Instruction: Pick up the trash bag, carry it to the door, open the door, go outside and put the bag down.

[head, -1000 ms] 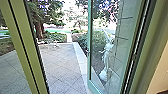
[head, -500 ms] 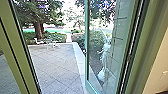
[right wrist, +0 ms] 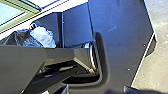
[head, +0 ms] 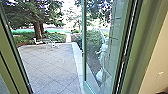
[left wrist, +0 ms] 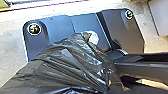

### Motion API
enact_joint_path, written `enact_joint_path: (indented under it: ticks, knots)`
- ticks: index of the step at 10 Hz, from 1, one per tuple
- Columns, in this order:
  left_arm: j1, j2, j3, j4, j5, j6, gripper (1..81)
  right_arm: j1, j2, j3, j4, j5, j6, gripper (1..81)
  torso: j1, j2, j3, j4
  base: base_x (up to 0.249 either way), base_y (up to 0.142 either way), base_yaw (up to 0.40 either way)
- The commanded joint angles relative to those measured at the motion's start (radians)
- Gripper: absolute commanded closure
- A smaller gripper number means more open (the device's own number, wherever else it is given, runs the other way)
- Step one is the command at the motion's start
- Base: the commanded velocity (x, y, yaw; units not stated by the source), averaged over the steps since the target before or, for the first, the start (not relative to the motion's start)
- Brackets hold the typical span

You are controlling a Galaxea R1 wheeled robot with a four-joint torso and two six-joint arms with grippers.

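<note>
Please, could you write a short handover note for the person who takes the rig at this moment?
Left pincer: seems to carry the trash bag, but its grip is not clear.
Right pincer: state not clear.
Door: open, paved yard beyond.
Done: bag apparently picked up and brought to the door; door open.
Left to do: go outside, put the bag down.

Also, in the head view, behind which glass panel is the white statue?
Behind the right one, the open door. The left panel shows no statue behind its glass.
</note>
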Motion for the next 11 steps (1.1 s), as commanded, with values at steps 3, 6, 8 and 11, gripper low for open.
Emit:
enact_joint_path:
  ticks: [3, 6, 8, 11]
  knots:
    - [-0.049, 0.0, 0.005, 0.004, 0.056, 0.006, 81.1, 0.041, 0.018, 0.011, -0.01, -0.064, -0.01, 1.0, 0.0, 0.0, 0.0, 0.0, 0.0, -0.128, 0.0]
    - [-0.049, 0.0, 0.005, 0.004, 0.056, 0.006, 81.1, 0.042, 0.018, 0.015, -0.012, -0.064, -0.012, 1.0, 0.0, 0.0, 0.0, 0.0, 0.0, -0.097, 0.0]
    - [-0.049, 0.0, 0.005, 0.002, 0.058, 0.005, 81.1, 0.042, 0.018, 0.014, -0.012, -0.066, -0.012, 1.0, 0.0, 0.0, 0.0, 0.0, 0.0, 0.0, 0.0]
    - [-0.049, 0.0, 0.005, -0.001, 0.056, 0.005, 81.1, 0.041, 0.018, 0.011, -0.01, -0.064, -0.012, 1.0, 0.0, 0.0, 0.0, 0.0, 0.0, 0.0, 0.0]
